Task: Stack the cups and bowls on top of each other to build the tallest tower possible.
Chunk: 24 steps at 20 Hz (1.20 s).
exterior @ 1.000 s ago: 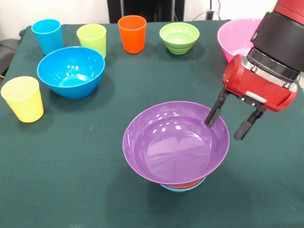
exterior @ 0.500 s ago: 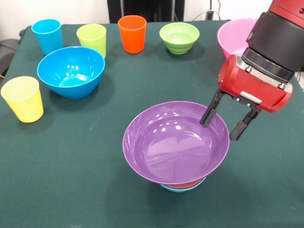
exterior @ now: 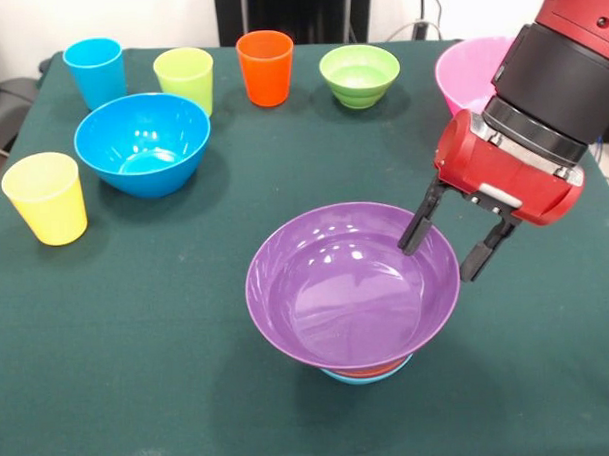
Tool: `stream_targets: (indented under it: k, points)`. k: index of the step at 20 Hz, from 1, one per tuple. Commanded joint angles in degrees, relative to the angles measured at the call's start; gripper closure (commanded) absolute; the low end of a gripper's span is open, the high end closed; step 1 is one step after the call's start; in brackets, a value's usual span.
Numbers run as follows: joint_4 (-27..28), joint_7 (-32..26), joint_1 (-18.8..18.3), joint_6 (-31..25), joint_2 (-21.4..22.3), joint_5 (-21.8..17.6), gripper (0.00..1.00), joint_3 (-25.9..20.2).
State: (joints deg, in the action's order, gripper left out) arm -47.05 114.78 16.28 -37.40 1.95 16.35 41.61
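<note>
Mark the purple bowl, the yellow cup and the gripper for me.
purple bowl point(exterior: 337, 297): front view, inner floor of the bowl.
yellow cup point(exterior: 47, 202): front view, outer wall.
gripper point(exterior: 442, 250): front view, midway between its open fingertips.

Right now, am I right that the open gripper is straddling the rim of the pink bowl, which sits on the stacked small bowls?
Not quite: the front view shows the open gripper straddling the rim of the purple bowl, which sits on the stacked small bowls.

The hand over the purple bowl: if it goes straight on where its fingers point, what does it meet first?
Probably the purple bowl's rim: the open hand points down with one finger on each side of it, though depth is uncertain.
</note>
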Motion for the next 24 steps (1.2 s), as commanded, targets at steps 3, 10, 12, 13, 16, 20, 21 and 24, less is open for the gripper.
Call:
stream_targets:
  k: [3,10,12,13,16,20,21,24]
  points:
    - [-2.9,5.51,-2.02,2.47,-1.73,-1.11,0.0,-8.55]
    - [-2.84,5.16,-2.53,3.52,-1.96,-1.26,0.0,-8.97]
    - [-2.83,4.93,-2.7,3.73,-1.93,-1.34,0.0,-9.09]
    - [-2.81,4.73,-2.84,3.84,-1.92,-1.37,0.0,-9.25]
    - [-2.81,4.6,-3.04,4.16,-1.96,-1.38,0.0,-9.51]
    - [-2.91,4.63,-3.07,4.43,-1.96,-1.47,0.0,-9.7]
    - [-2.98,4.65,-3.07,4.5,-1.95,-1.47,0.0,-9.76]
    - [-3.03,4.82,-3.03,4.68,-2.04,-1.45,0.0,-9.81]
